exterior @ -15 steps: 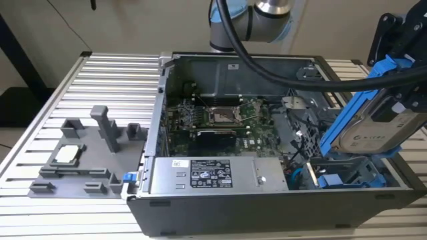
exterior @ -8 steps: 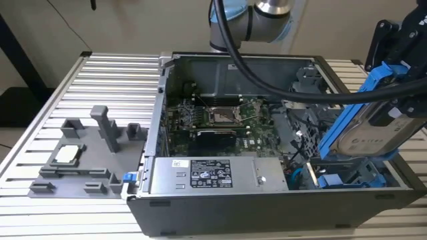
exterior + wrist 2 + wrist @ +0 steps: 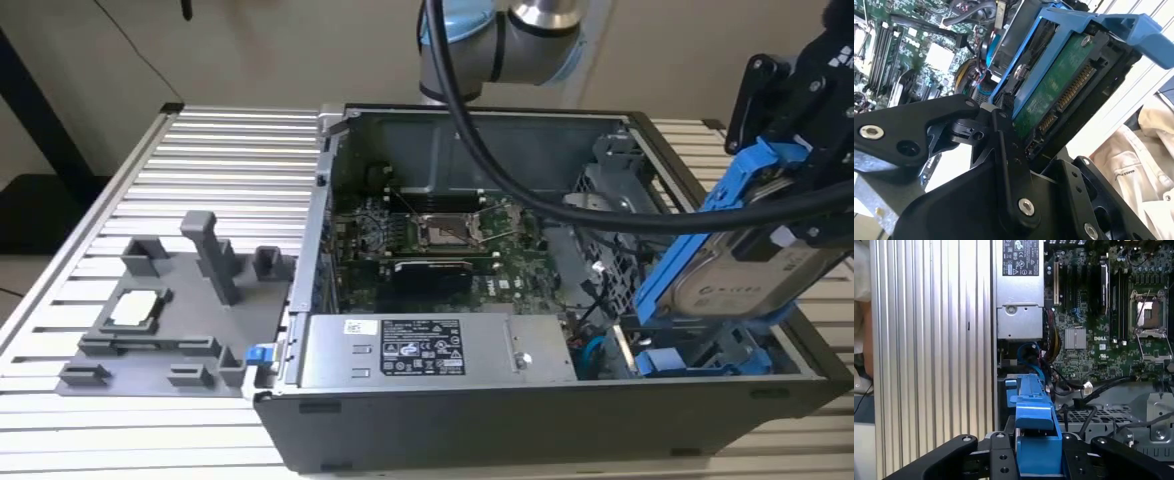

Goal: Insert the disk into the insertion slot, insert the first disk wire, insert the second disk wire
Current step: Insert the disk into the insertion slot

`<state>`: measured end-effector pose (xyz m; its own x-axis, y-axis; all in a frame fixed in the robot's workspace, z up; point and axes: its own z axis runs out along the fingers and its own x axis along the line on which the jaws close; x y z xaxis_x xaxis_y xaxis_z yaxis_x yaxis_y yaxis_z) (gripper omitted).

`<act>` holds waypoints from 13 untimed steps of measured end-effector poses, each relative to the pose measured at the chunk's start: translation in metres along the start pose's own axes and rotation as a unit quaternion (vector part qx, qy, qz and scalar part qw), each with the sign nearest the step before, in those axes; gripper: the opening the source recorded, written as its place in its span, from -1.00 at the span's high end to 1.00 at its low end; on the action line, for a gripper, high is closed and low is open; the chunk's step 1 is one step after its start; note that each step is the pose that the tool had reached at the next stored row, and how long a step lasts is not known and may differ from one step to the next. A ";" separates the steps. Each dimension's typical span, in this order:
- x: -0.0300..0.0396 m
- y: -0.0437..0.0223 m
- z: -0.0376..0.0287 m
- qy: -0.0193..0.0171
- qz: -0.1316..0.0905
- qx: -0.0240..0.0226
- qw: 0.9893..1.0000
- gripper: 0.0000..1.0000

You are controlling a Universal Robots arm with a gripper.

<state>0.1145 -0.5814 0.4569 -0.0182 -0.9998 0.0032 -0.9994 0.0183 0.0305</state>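
Note:
My gripper (image 3: 790, 190) is shut on the disk (image 3: 742, 272), a silver drive in a bright blue carrier. It holds the disk steeply tilted over the case's corner at the exterior view's right. The disk's lower end is still above the case, over the insertion slot (image 3: 605, 265), a drive bay with blue parts. In the second wrist view the disk (image 3: 1053, 97) shows its green board and connector pins above the black fingers (image 3: 1004, 150). The first wrist view looks along the blue carrier (image 3: 1036, 422) from between the fingers (image 3: 999, 460). Blue cables (image 3: 1029, 352) lie loose just beyond the disk's far end.
The open computer case (image 3: 534, 415) holds a green motherboard (image 3: 441, 250) and a grey power-supply box (image 3: 414, 350) with a sticker. A grey fixture plate (image 3: 160, 320) with small parts sits on the ribbed table at the exterior view's left. A black hose (image 3: 561, 190) crosses over the case.

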 end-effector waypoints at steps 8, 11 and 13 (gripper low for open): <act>0.0002 -0.0003 0.0047 0.000 0.000 0.000 1.000 0.35; 0.0002 -0.0003 0.0049 0.000 0.000 0.000 1.000 0.35; 0.0001 -0.0003 0.0057 0.000 0.000 0.000 1.000 0.35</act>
<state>0.1147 -0.5816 0.4512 -0.0181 -0.9998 0.0029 -0.9994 0.0182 0.0301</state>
